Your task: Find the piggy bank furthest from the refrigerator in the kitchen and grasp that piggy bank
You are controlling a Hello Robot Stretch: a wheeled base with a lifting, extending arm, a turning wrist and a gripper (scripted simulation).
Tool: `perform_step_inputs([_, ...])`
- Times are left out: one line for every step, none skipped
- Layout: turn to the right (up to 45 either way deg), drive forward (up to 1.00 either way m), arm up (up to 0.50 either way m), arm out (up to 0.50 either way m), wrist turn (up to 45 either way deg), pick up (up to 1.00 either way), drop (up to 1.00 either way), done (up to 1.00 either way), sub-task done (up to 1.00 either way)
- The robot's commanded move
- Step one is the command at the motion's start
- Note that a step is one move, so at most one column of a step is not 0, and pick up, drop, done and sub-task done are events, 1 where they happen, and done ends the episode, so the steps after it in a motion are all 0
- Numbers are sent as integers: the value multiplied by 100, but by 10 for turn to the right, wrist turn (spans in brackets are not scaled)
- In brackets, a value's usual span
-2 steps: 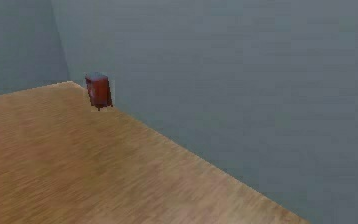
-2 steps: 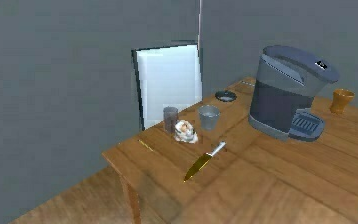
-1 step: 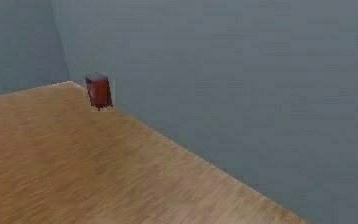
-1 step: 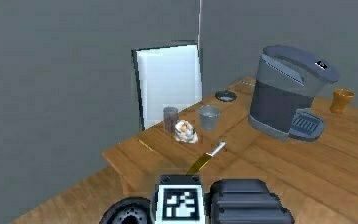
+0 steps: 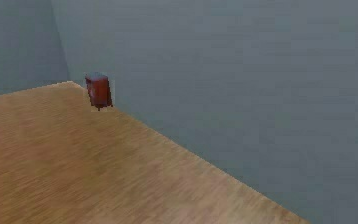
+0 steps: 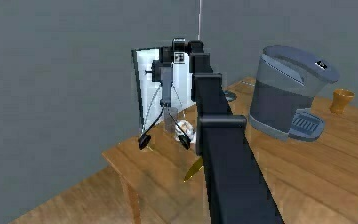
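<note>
Dark end effector [image 6: 164, 138] shows at the wooden worktop's [image 6: 317, 170] near corner. Its grip state and any load cannot be told. A small pale blob [image 6: 185, 130], perhaps the piggy bank, lies just at its 3 o'clock. A grey coffee machine [image 6: 287, 90] stands at 2 o'clock.

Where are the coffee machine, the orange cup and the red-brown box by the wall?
coffee machine [image 6: 283, 90]: arm side view, on its grey body.
orange cup [image 6: 342, 100]: arm side view, on its side wall.
red-brown box [image 5: 98, 90]: forward view, on its front face.
</note>
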Motion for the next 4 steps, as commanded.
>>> perform_step_inputs([0, 0, 0, 0, 450, 0, 0, 0, 0])
perform_step_inputs([0, 0, 0, 0, 450, 0, 0, 0, 0])
perform_step_inputs([0, 0, 0, 0, 450, 0, 0, 0, 0])
perform_step_inputs([0, 0, 0, 0, 450, 0, 0, 0, 0])
